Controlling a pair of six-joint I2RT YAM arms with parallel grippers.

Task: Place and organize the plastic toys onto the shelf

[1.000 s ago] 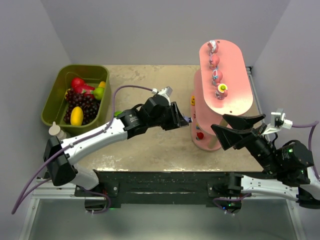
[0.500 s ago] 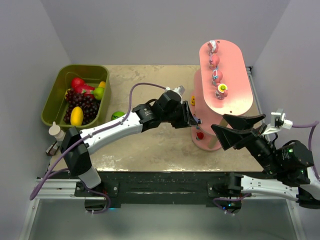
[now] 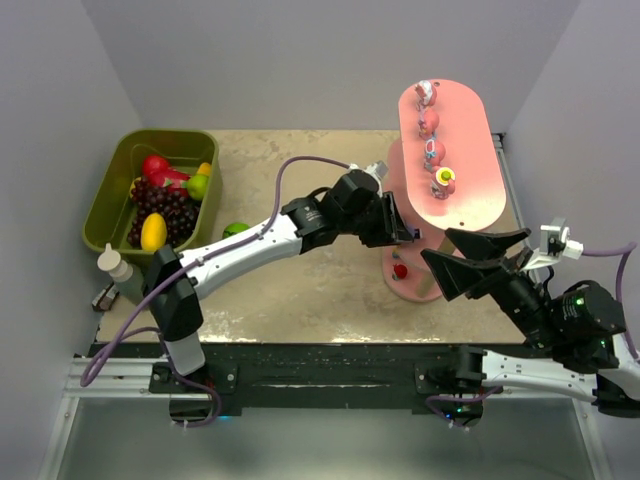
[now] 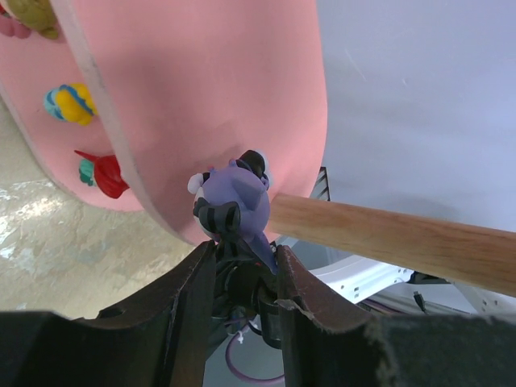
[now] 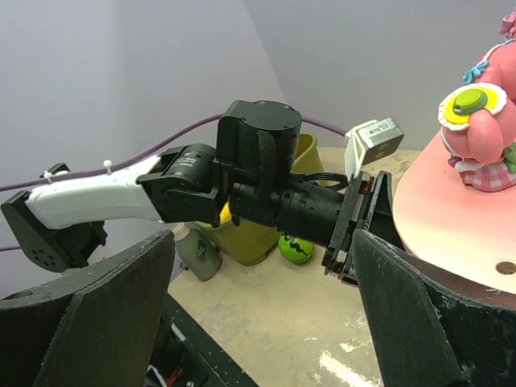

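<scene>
The pink three-tier shelf (image 3: 465, 170) stands at the right. Several pink toys (image 3: 433, 152) line its top board. A red toy (image 3: 400, 270) and a yellow toy (image 3: 385, 200) sit on lower tiers. My left gripper (image 3: 405, 235) reaches in under the top board. In the left wrist view it (image 4: 242, 258) is shut on a dark blue-purple toy (image 4: 234, 201), held against a pink board's (image 4: 201, 97) edge beside a tan post (image 4: 387, 234). A yellow-blue toy (image 4: 71, 103) and the red toy (image 4: 105, 173) show to the left. My right gripper (image 3: 475, 255) is open and empty in front of the shelf.
An olive-green bin (image 3: 130, 200) with fake fruit stands at the far left. A green ball (image 3: 236, 230) lies beside it on the table. A small bottle (image 3: 115, 265) stands at the near left edge. The right wrist view shows the left arm (image 5: 266, 177) crossing ahead.
My left arm has moved a little further right with the blue-purple toy, from the shelf's side to under its top board. The right arm has not moved.
</scene>
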